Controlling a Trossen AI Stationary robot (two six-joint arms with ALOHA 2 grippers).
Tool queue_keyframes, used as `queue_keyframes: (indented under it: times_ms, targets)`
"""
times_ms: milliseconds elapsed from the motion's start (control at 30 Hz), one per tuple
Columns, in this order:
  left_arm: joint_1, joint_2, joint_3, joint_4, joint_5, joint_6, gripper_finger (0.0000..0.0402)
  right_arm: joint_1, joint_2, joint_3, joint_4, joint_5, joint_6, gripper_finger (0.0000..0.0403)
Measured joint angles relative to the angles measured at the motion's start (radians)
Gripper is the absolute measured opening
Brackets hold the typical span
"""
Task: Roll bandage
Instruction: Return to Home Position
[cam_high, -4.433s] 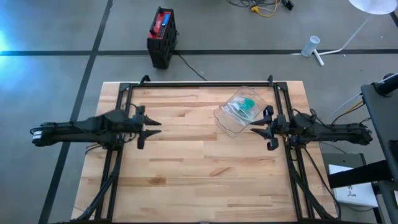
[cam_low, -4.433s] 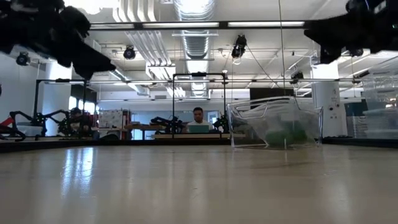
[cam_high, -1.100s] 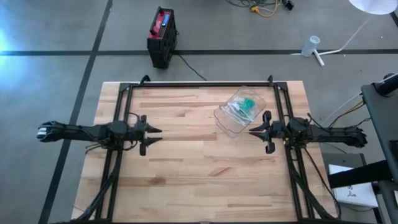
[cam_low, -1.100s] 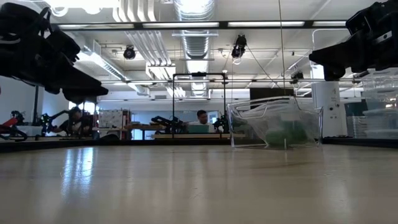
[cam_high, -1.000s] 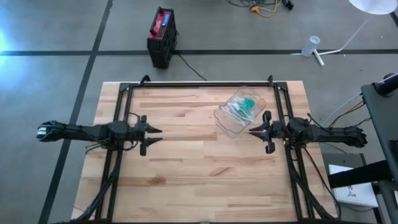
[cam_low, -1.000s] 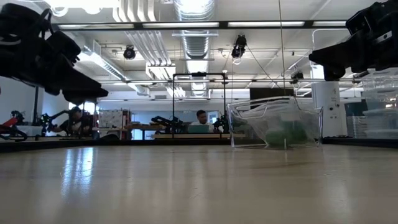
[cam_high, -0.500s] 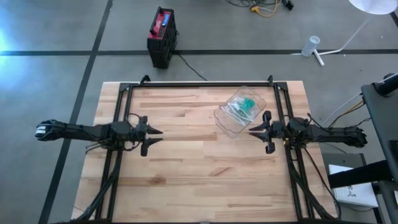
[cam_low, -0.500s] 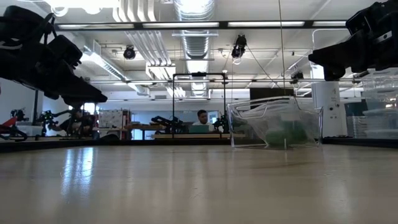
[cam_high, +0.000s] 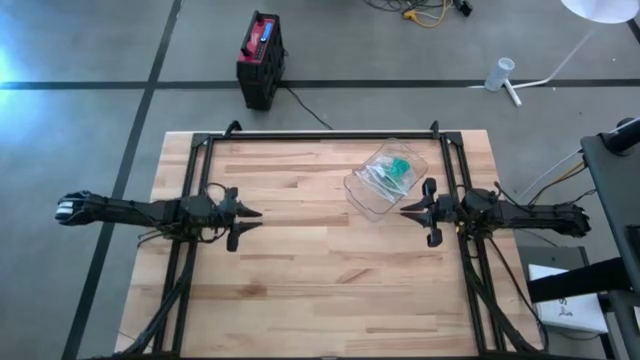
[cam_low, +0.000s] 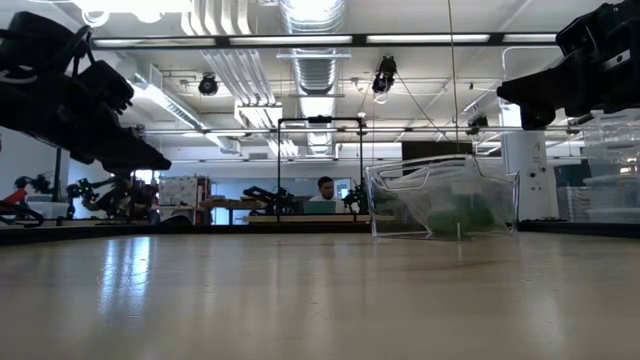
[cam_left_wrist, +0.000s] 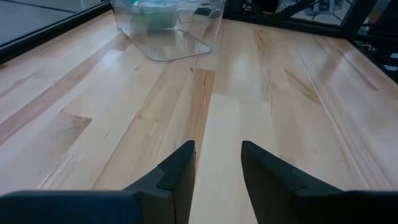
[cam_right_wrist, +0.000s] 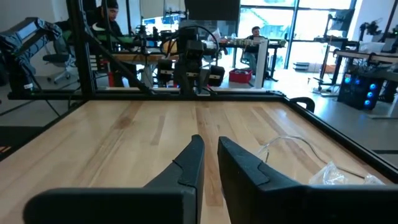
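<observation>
Left gripper (cam_high: 252, 217), left edge of desk (cam_high: 300, 285): empty, part open. Right gripper (cam_high: 404, 210), beside transparent bin (cam_high: 360, 198): empty, narrowly open.

the right gripper (cam_right_wrist: 210, 143) hangs over the wooden table (cam_right_wrist: 124, 134), its 2 dark fingers a narrow gap apart with nothing between them. close beside it on the boards sits part of the transparent bin (cam_right_wrist: 336, 176) (only a thin clear rim and some crinkled film show). at the table's far edge the left arm (cam_right_wrist: 196, 56) faces back toward it, just above a black frame rail (cam_right_wrist: 124, 94). beyond the table, 2 people (cam_right_wrist: 111, 14) show among desks, with large windows (cam_right_wrist: 311, 25) behind.
</observation>
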Motion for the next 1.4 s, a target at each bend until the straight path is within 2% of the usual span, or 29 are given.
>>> queue_keyframes:
  times_ms: [667, 1133, 1400]
  targets:
    - [0.0, 0.029, 0.0, 0.0, 0.0, 0.0, 0.0116, 0.0, 0.0, 0.0, 0.0, 0.0, 0.0, 0.0071]
    - [0.0, 0.029, 0.0, 0.0, 0.0, 0.0, 0.0116, 0.0, 0.0, 0.0, 0.0, 0.0, 0.0, 0.0043]
    - [0.0, 0.029, 0.0, 0.0, 0.0, 0.0, 0.0116, 0.0, 0.0, 0.0, 0.0, 0.0, 0.0, 0.0042]
